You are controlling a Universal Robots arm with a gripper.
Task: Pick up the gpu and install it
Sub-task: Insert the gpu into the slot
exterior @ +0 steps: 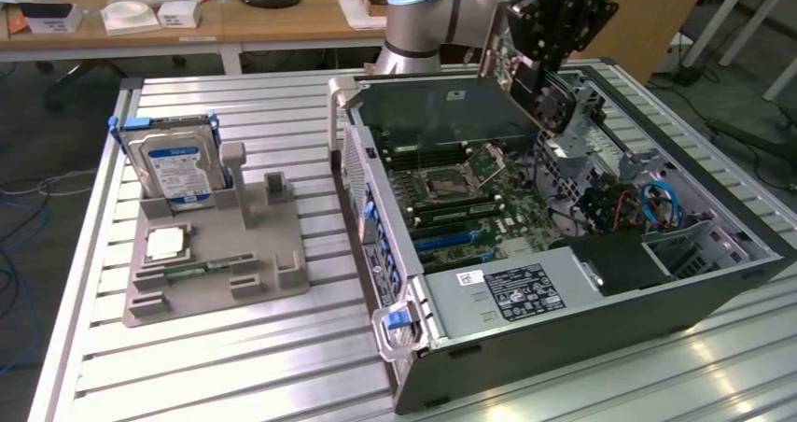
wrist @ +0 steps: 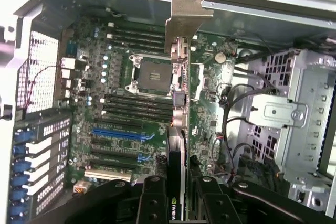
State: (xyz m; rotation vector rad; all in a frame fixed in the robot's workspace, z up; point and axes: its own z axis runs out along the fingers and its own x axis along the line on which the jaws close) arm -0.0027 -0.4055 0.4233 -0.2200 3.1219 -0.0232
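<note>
End effector point(exterior: 557, 72) point(wrist: 181, 198) is hanging in the upper right of the exterior view, above the open computer case point(exterior: 697, 291). It is pinching the gpu point(exterior: 548, 100) point(wrist: 178, 103) between its black fingers point(wrist: 153, 200). From where I am standing, the card is hanging on edge in the air over the motherboard point(exterior: 461, 184), with its silver bracket point(wrist: 188, 14) at the end away from the fingers. White lettering is showing on the end effector's body, too small to read. A small pale logo point(wrist: 172, 209) is sitting on the card's black edge. The power supply label point(exterior: 524, 291) is showing black-and-white print I cannot make out. At the exterior view's left, a hard drive point(exterior: 174, 161) with a blue-and-white label is standing upright in a grey holder point(exterior: 268, 273) on the slatted counter point(exterior: 224, 366).
</note>
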